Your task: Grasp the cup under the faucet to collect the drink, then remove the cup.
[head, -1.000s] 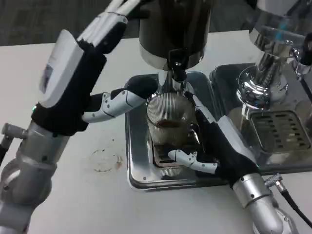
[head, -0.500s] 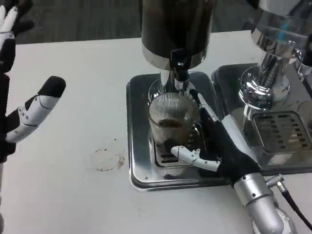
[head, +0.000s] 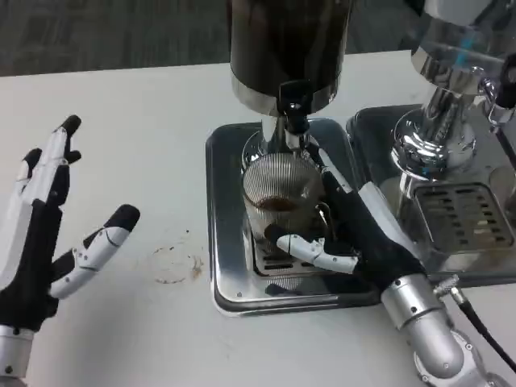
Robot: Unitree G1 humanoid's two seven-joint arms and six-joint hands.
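A ribbed clear glass cup (head: 280, 200) with brown drink in its bottom stands on the drip tray (head: 230, 282), right under the black faucet (head: 293, 109) of the dark drink dispenser (head: 286, 48). My right hand (head: 355, 234) is open around the cup from its right side, thumb across the front and fingers behind it. My left hand (head: 44, 234) hovers open over the table at the far left, palm facing right, fingers spread, holding nothing.
A second chrome dispenser (head: 451, 89) with its own grated tray (head: 463, 218) stands at the right. A faint ring stain (head: 173, 264) marks the white table left of the tray. A black cable (head: 484, 330) runs by my right forearm.
My left hand has pulled away from the dispenser's top, swung out left and come down low over the table. The right hand is still open around the cup under the faucet.
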